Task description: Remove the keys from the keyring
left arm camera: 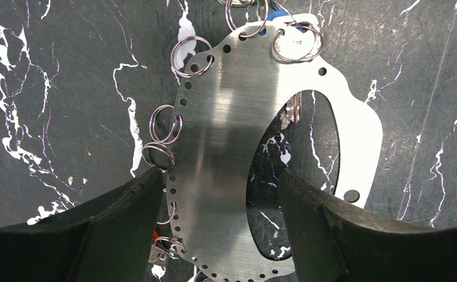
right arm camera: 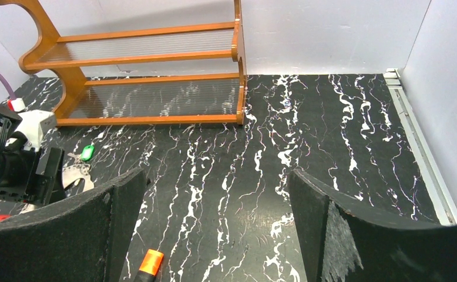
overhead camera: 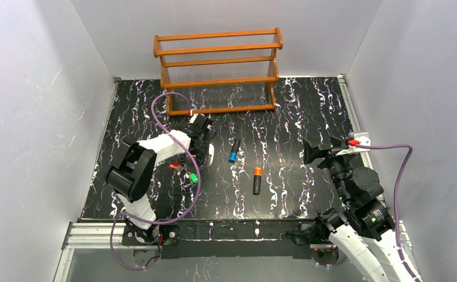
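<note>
The keyring (left arm camera: 226, 135) is a wide flat pale metal ring with small holes along its rim and several small split rings hooked into them. It lies on the black marbled table. My left gripper (left arm camera: 220, 194) is open and straddles its wide band, one finger (left arm camera: 126, 223) at the outer rim and the other in the ring's hole. A blue key head (left arm camera: 278, 8) peeks at the ring's far edge. A green key (overhead camera: 194, 177) lies just near of the left gripper (overhead camera: 201, 136). A red key head (right arm camera: 87, 153) shows beside it. My right gripper (right arm camera: 214, 235) is open and empty, well to the right.
A black marker with a blue cap (overhead camera: 233, 151) and one with an orange cap (overhead camera: 256, 179) lie mid-table between the arms. A wooden shelf rack (overhead camera: 217, 73) stands at the back. A small red piece (overhead camera: 173, 166) lies by the left arm. White walls enclose the table.
</note>
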